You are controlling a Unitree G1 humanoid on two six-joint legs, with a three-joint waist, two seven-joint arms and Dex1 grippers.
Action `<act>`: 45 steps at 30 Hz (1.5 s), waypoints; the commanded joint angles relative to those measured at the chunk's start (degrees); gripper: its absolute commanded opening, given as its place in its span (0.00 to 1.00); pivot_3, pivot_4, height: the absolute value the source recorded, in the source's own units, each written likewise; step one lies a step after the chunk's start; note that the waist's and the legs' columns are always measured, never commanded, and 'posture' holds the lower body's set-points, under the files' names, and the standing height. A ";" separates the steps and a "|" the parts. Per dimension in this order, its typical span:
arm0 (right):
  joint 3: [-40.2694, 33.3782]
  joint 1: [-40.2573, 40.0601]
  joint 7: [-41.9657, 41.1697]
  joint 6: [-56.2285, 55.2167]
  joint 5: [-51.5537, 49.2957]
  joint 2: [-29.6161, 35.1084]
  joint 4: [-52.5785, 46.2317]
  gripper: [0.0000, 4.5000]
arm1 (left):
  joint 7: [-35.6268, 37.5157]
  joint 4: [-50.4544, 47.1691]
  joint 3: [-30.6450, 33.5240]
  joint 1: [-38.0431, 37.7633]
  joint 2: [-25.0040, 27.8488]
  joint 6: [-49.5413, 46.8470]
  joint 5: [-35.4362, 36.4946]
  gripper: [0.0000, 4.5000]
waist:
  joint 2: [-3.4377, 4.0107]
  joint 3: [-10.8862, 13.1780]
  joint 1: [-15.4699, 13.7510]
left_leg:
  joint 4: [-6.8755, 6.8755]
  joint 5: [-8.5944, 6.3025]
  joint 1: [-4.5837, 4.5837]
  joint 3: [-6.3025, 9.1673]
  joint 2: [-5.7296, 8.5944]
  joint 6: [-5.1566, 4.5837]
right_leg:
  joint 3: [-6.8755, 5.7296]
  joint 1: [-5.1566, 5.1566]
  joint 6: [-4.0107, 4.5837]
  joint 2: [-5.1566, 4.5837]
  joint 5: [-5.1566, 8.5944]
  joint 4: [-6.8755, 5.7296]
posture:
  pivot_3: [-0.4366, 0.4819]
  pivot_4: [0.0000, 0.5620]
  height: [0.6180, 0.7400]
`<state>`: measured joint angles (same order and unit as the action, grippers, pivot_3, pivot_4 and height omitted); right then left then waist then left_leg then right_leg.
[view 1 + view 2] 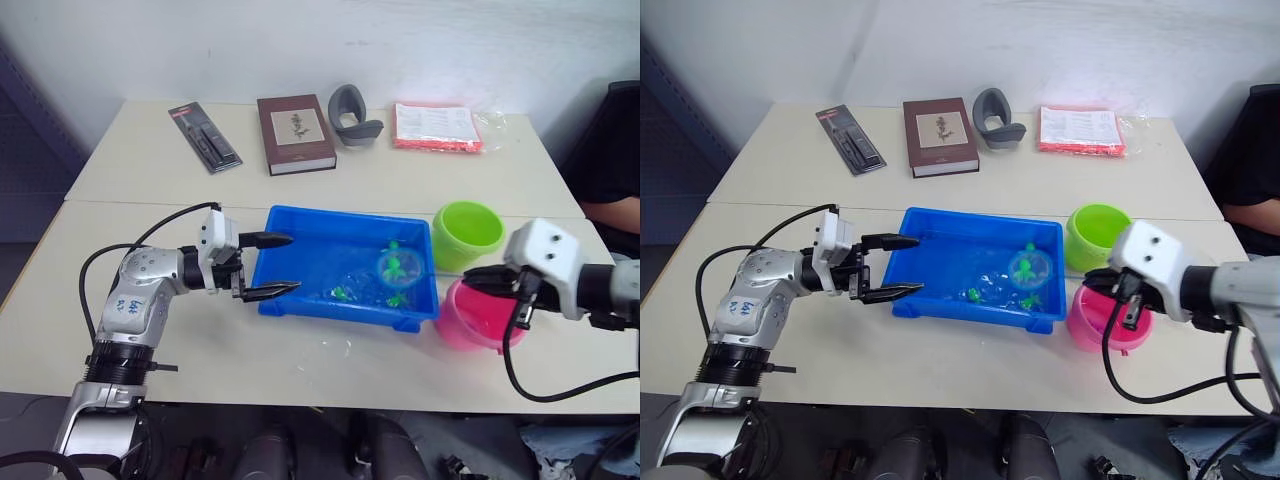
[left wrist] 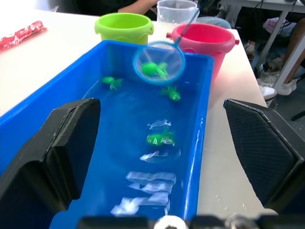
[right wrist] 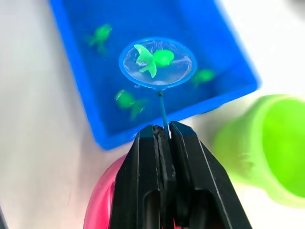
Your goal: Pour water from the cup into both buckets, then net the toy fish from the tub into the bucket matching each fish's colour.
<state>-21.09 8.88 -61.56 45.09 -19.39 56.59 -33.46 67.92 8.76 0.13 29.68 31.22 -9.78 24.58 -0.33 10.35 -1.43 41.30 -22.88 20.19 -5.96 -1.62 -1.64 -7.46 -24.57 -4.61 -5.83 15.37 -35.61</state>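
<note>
Two grippers: right gripper [image 3: 164,131] has its jaws pinched tight on the thin handle of the net [image 3: 157,64]; left gripper [image 1: 268,265] has its jaws spread wide, holding nothing, straddling the tub's near-left end wall.
Net: hoop held over the tub's right end, one green fish [image 3: 152,58] lying in the mesh (whether the hoop touches the water is hard to judge).
Tub [image 1: 300,222]: blue, in the middle of the bench [image 1: 150,170], holding water and more green toy fish [image 2: 160,138], loose near the right end.
Green bucket [image 1: 468,233]: just beyond the tub's far-right corner; contents unclear.
Pink bucket [image 1: 480,318]: beside the tub's near-right corner, under the right gripper.
Cup [image 2: 177,13]: clear, standing behind the two buckets in the left wrist view.
</note>
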 commanded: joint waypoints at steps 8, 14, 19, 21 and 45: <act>-19.62 -11.45 8.48 -11.22 1.34 -7.75 -2.08 0.00 | -2.28 1.05 0.60 5.06 -5.01 -1.41 1.59 0.99 | 0.00 0.00 -0.03 | 0.00 0.03 -0.01 0.01 0.04 -0.01 | 0.09 0.04 -0.06 0.10 -0.04 0.02 | 0.48 0.27 1.00; -19.20 -12.62 17.54 -22.35 10.48 -8.62 4.72 0.00 | -1.87 3.37 -0.05 7.36 -6.77 -1.26 1.15 0.99 | 0.01 -0.01 0.05 | -0.02 0.06 -0.04 -0.04 0.03 0.03 | 0.16 0.03 -0.06 0.19 -0.03 0.01 | 0.48 0.27 1.00; -15.20 -13.33 22.97 -35.02 17.39 -9.24 11.50 0.00 | -1.42 5.21 -0.82 9.27 -7.96 -0.62 0.61 0.99 | 0.02 -0.01 0.09 | -0.03 0.08 -0.05 -0.07 0.03 0.05 | 0.19 0.02 -0.06 0.22 -0.03 0.01 | 0.48 0.27 1.00; -13.07 -14.11 24.91 -41.20 20.57 -9.40 14.96 0.00 | -1.61 6.51 -0.92 10.28 -8.39 0.04 0.11 0.99 | 0.02 -0.01 0.12 | -0.04 0.09 -0.06 -0.08 0.02 0.06 | 0.20 0.02 -0.06 0.25 -0.03 0.01 | 0.48 0.27 1.00; -0.56 -13.94 47.71 -75.23 53.76 5.55 34.99 0.00 | 2.31 14.76 -1.08 11.51 -10.40 6.67 -1.79 0.99 | 0.10 -0.03 0.26 | -0.10 0.15 -0.07 -0.11 -0.03 0.14 | 0.31 0.00 -0.06 0.28 -0.03 0.04 | 0.48 0.27 1.00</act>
<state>-20.96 -5.33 -15.43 -28.29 33.80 60.58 1.00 69.63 23.68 -1.20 39.90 21.03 -4.50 22.85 -0.23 10.31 -1.17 41.20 -22.72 20.13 -6.07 -1.65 -1.50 -7.14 -24.57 -4.67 -5.55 15.34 -35.57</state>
